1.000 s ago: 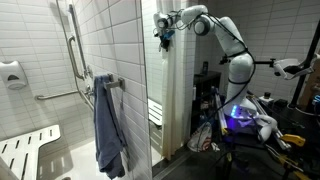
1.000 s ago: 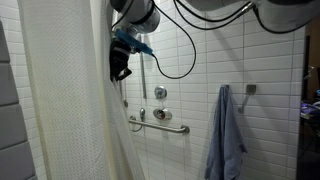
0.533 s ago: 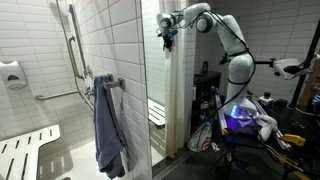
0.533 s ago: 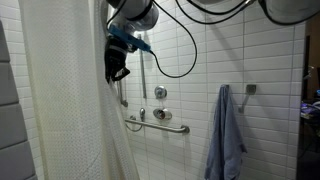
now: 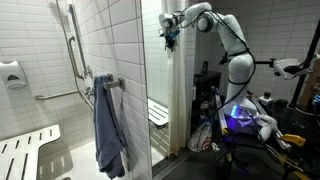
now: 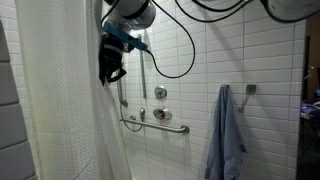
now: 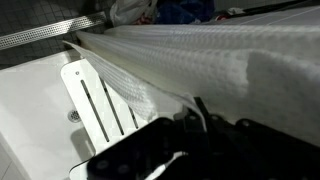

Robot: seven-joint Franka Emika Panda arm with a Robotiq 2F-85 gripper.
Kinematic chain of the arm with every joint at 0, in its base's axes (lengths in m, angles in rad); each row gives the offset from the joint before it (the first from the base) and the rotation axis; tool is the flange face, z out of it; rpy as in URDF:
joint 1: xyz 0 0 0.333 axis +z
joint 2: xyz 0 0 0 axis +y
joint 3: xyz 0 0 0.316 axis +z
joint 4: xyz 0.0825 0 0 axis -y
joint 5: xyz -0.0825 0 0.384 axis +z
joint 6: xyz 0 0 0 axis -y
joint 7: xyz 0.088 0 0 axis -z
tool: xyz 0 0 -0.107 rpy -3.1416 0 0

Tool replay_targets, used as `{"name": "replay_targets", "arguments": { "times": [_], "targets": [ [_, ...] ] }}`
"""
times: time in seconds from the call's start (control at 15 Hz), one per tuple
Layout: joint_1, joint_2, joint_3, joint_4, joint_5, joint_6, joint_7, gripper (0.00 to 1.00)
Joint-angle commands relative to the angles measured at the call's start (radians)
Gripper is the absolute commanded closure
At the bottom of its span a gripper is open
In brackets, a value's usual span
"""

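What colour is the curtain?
The curtain is white, shown best in an exterior view.

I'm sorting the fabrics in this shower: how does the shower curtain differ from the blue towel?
The shower curtain is white and runs top to bottom; the blue towel is far shorter and narrower. The gripper pinches the curtain high up; the towel hangs untouched on the tiled wall. Both hang in loose folds.
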Motion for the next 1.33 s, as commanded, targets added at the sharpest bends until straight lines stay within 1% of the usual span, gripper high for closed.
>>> {"name": "replay_targets", "arguments": {
  "times": [0.0, 0.53, 1.07, 1.27],
  "targets": [
    [0.019, 0.051, 0.004, 0.027, -0.02, -0.014, -0.014, 1.0],
    [0.065, 0.132, 0.009, 0.146, -0.033, -0.078, -0.005, 1.0],
    [0.105, 0.184, 0.006, 0.221, -0.028, -0.105, -0.009, 1.0],
    [0.117, 0.225, 0.011, 0.288, -0.036, -0.147, -0.008, 1.0]
  ]
}}
